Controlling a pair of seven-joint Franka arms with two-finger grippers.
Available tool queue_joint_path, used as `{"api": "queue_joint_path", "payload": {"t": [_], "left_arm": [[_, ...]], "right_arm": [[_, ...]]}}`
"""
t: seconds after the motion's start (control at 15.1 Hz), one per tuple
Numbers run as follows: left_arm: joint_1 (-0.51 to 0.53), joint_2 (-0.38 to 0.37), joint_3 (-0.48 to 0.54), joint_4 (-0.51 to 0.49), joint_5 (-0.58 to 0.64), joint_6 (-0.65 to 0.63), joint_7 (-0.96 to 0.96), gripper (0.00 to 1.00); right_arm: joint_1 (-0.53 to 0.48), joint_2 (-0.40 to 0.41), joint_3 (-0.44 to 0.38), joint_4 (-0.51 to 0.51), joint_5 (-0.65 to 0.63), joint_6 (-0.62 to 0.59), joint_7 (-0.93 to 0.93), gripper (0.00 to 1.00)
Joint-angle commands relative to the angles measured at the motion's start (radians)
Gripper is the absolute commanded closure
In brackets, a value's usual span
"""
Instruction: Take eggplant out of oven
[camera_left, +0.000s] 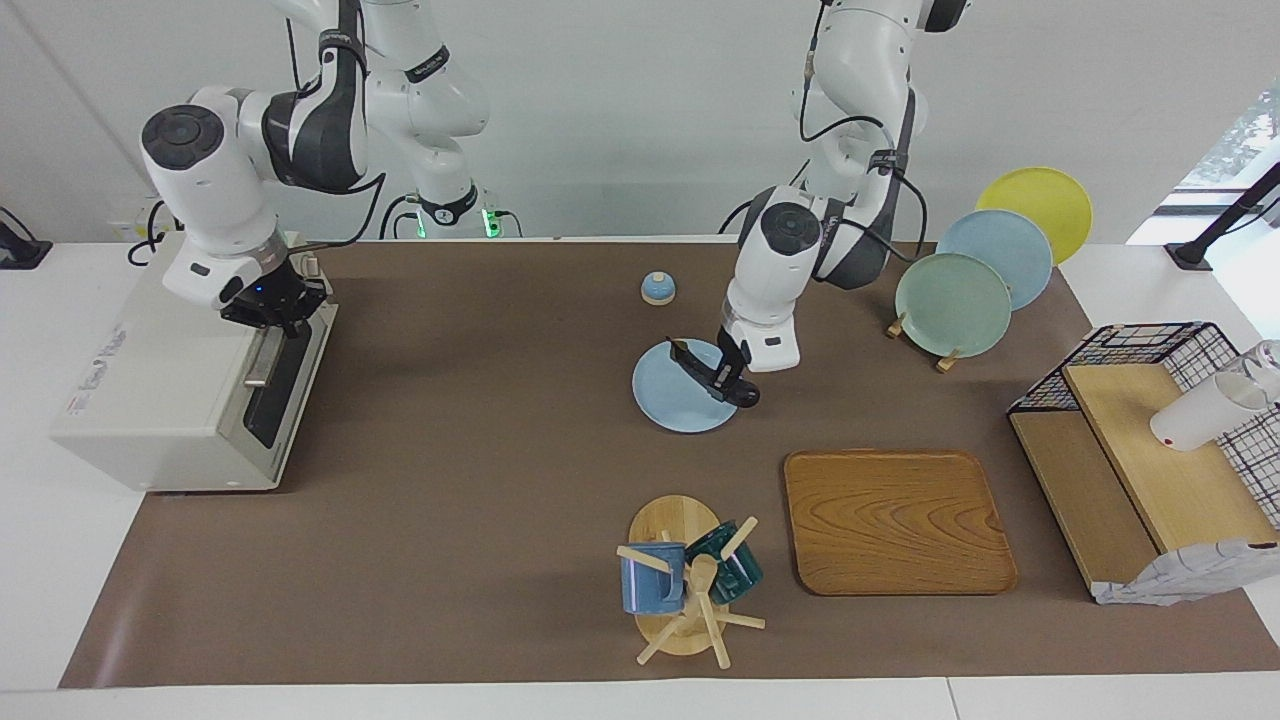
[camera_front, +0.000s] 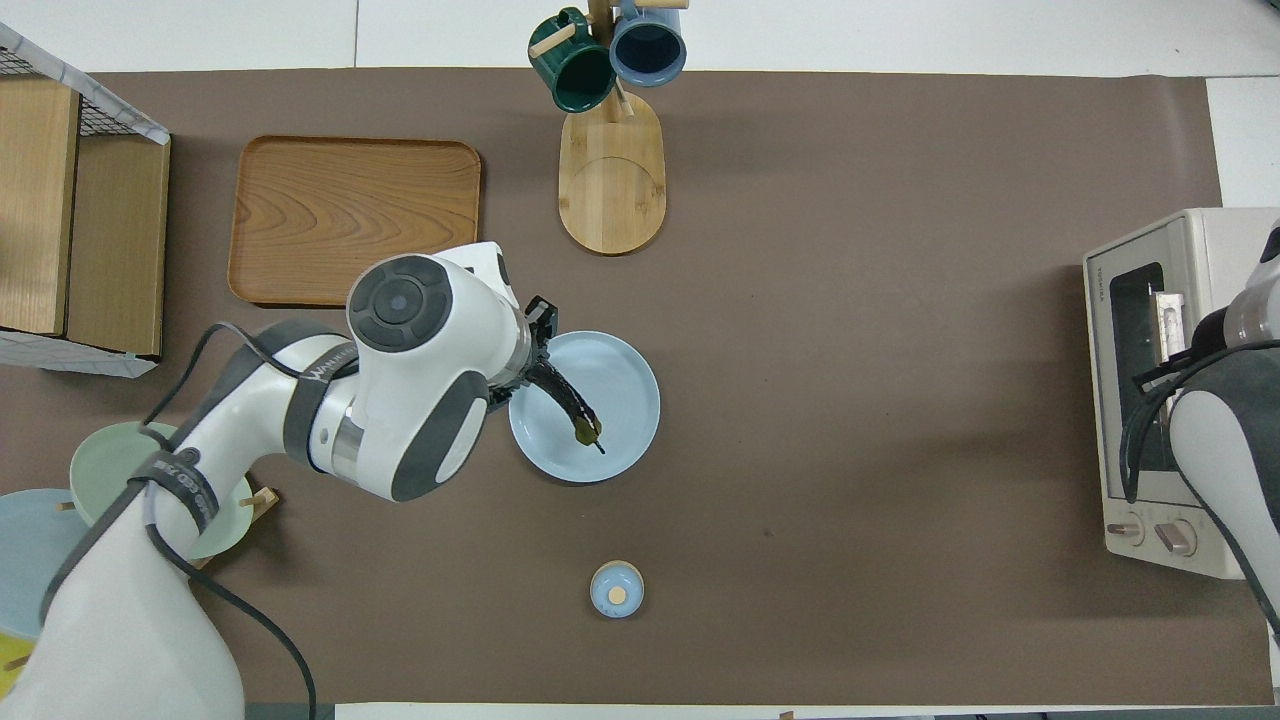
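The slim dark eggplant (camera_left: 712, 374) lies slanted over the light blue plate (camera_left: 668, 405) in the middle of the table; I cannot tell whether it touches the plate. In the overhead view the eggplant (camera_front: 570, 400) has its stem tip over the plate's (camera_front: 622, 378) middle. My left gripper (camera_left: 735, 385) is shut on the eggplant's thick end, at the plate's edge. The off-white oven (camera_left: 160, 400) stands at the right arm's end of the table, its dark glass door (camera_left: 275, 395) looking closed. My right gripper (camera_left: 268, 308) is at the door's top edge by the metal handle (camera_left: 260, 362).
A wooden tray (camera_left: 895, 520) and a mug tree (camera_left: 690, 585) with two mugs stand farther from the robots than the plate. A small blue knobbed lid (camera_left: 658, 288) is nearer to them. Standing plates (camera_left: 955, 303) and a wire-and-wood rack (camera_left: 1150, 450) are toward the left arm's end.
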Motion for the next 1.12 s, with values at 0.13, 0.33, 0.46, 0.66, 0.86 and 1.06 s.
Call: {"api": "queue_joint_path", "payload": {"t": [0.13, 0.33, 0.46, 0.66, 0.86, 1.06], "left_arm": [[0.181, 0.047, -0.003, 0.152, -0.033, -0.166, 0.490, 1.00], [0.251, 0.055, 0.000, 0.159, -0.053, -0.167, 0.762, 1.00], [0.274, 0.119, 0.002, 0.210, -0.042, -0.162, 0.801, 1.00], [0.291, 0.280, 0.003, 0.410, -0.032, -0.189, 0.809, 1.00], [0.324, 0.375, 0.002, 0.499, -0.021, -0.168, 0.838, 1.00], [0.328, 0.394, 0.005, 0.495, -0.013, -0.104, 0.922, 1.00]], "right_arm": [[0.036, 0.005, 0.008, 0.190, 0.100, -0.199, 0.023, 0.83], [0.077, 0.008, 0.010, 0.265, 0.116, -0.317, 0.138, 0.41], [0.068, 0.007, 0.008, 0.264, 0.122, -0.319, 0.143, 0.00], [0.064, 0.013, 0.005, 0.265, 0.127, -0.310, 0.156, 0.00], [0.053, 0.026, 0.015, 0.290, 0.150, -0.313, 0.188, 0.00], [0.063, 0.088, -0.007, 0.370, 0.148, -0.371, 0.243, 0.00]]}}
